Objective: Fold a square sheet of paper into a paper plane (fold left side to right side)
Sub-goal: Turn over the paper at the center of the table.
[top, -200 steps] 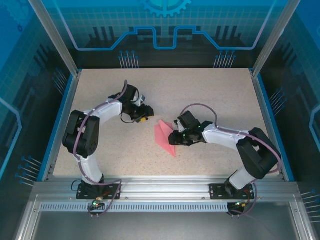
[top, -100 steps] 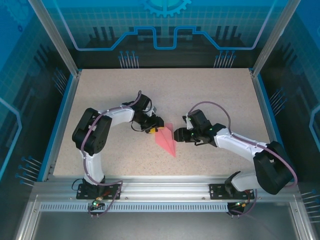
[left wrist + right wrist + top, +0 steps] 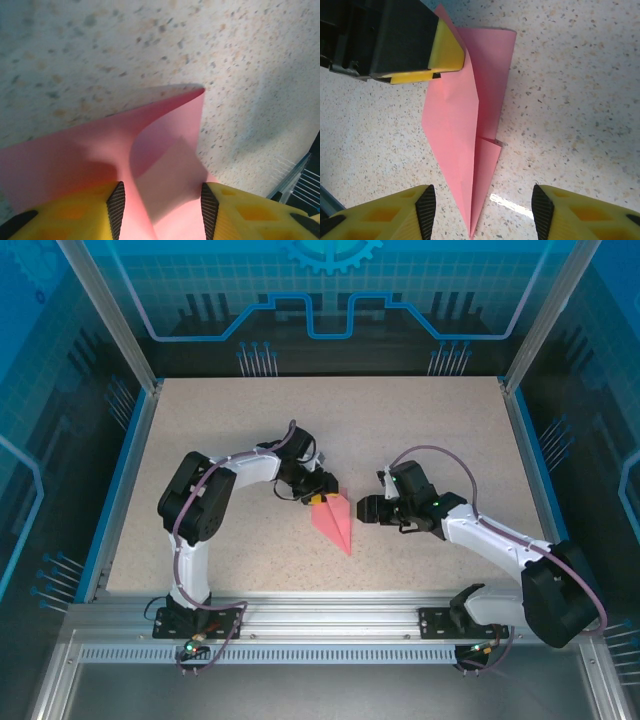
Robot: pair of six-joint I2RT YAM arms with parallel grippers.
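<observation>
Paper plane (image 3: 335, 522) lies at middle of table (image 3: 430, 440), nose toward near edge. Left gripper (image 3: 322, 497) sits over its far end, jaws apart, straddling raised flap, no pinch. Right gripper (image 3: 362, 510) waits just right of plane, jaws spread, empty.

Risks:
- Left fingertips skid on thin paper, dragging plane or crumpling flap.
- Loose flap springs open, so crease lands off centre line.
- Right jaws nudge right edge.

The left end effector (image 3: 320, 498) and right end effector (image 3: 360, 510) crowd the paper plane (image 3: 338, 523), while the table (image 3: 420, 430) around lies open.
</observation>
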